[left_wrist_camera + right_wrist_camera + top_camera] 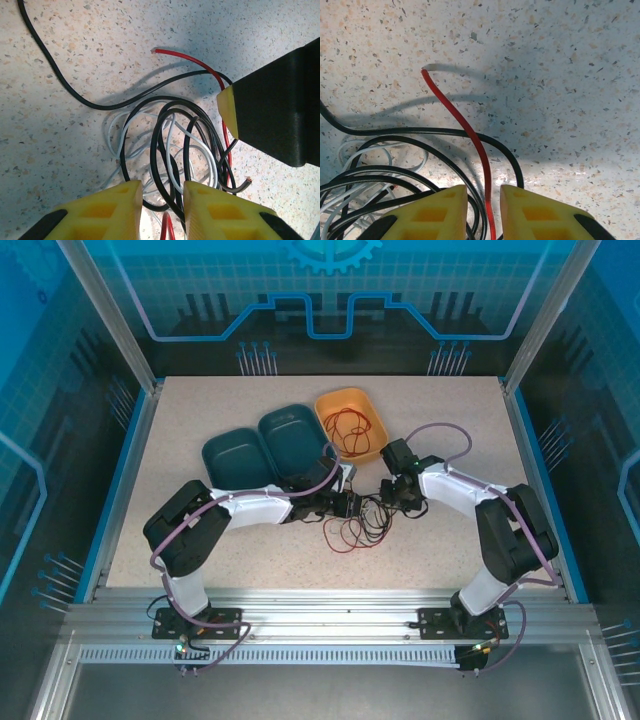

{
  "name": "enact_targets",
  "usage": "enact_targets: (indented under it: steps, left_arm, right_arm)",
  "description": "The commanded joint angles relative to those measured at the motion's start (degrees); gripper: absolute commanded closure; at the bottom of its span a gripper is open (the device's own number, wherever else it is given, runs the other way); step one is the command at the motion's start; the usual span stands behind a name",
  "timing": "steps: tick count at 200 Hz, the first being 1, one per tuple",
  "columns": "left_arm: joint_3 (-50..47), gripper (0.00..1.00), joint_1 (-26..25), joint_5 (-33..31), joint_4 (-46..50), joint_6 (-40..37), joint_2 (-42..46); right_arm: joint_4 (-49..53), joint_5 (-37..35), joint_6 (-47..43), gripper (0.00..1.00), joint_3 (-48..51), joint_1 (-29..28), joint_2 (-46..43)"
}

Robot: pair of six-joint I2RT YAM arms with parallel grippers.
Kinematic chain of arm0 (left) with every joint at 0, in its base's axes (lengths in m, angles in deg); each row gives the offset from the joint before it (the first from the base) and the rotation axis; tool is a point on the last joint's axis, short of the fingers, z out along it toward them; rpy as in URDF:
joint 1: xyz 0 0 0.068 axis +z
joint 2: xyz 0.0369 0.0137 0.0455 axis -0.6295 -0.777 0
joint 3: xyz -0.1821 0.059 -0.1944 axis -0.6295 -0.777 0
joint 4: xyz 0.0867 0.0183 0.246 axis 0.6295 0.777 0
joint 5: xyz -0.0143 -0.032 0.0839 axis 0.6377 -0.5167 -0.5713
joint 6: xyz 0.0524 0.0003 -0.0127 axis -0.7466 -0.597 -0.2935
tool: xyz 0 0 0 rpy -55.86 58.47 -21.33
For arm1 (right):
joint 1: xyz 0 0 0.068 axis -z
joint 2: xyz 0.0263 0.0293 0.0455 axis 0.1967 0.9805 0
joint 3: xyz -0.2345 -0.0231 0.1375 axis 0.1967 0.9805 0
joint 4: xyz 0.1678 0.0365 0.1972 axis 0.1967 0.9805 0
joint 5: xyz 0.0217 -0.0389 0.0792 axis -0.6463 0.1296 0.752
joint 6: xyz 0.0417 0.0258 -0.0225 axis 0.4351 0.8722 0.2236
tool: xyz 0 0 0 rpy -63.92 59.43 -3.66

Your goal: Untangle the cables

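The cables (358, 525) lie knotted on the worktop (450, 440), just nearer than the orange tray (321, 410). The left gripper (162, 210) has its fingers slightly apart astride black strands (156, 150). The right gripper (484, 215) likewise straddles the red cable (457, 117), probably to draw them opposite ways.

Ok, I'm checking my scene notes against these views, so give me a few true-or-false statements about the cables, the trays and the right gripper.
1. A coiled red cable lies in the orange tray. True.
2. The tangle sits inside a teal tray. False: it lies on the table, outside the trays.
3. A second red cable runs between the fingers of the right gripper. True.
4. The tangle holds only red and black cables. False: white cables are in it too.
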Motion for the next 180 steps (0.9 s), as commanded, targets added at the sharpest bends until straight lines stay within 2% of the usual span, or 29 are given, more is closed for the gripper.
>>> enact_targets:
  steps: [1, 51, 84, 106, 180]
  left_arm:
    - [-0.6, 0.71, -0.5, 1.2, -0.6, 0.4, -0.4]
    - [-1.0, 0.71, -0.8, 1.7, -0.8, -0.5, -0.2]
    - [-1.3, 0.72, -0.8, 1.9, -0.8, -0.9, -0.2]
    - [-1.3, 0.72, -0.8, 1.6, -0.3, -1.3, -0.1]
    - [-0.9, 0.75, -0.8, 1.4, 0.2, -1.7, -0.6]
  right_arm:
    - [-0.7, -0.7, 0.4, 0.75, 0.2, 0.8, 1.1]
    - [-1.6, 0.0, -0.2, 0.80, -0.7, 0.9, 4.0]
    - [-0.3, -0.8, -1.0, 0.95, -2.0, 0.8, 3.2]
    - [1.3, -2.2, -1.3, 1.00, -2.2, 0.4, -1.3]
    - [8.6, -7.2, -2.6, 1.00, -3.3, 0.0, -23.1]
